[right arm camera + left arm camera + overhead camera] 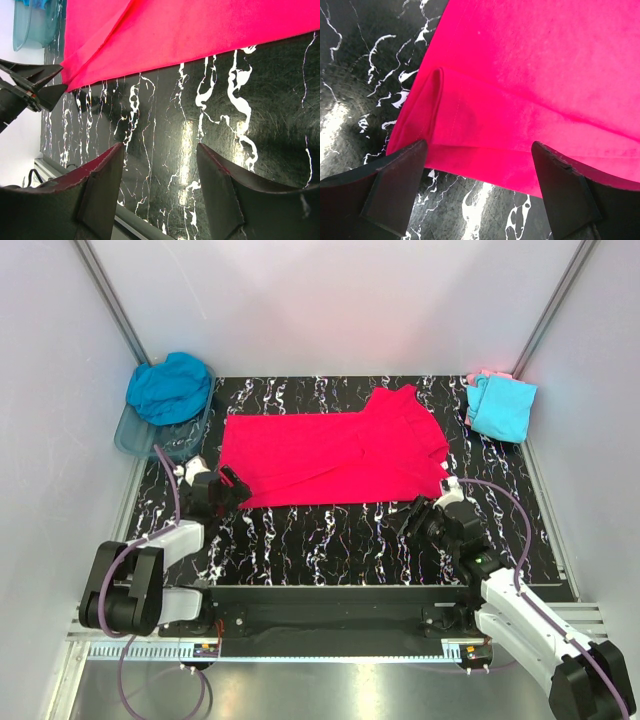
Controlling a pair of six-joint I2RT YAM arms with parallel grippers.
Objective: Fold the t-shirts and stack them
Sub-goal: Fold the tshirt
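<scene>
Left claw (479, 150) was spread wide with the near corner of the pink-red t-shirt (530, 75) just ahead between its tips, flat on the counter (330, 535), while right claw (160, 150) stood spread and empty over bare counter, shirt's edge just beyond it.

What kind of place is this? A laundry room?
Probably a robot test booth: plain white walls box in a black marbled table, and two robot arms stand at its near edge, by a red shirt.
</scene>
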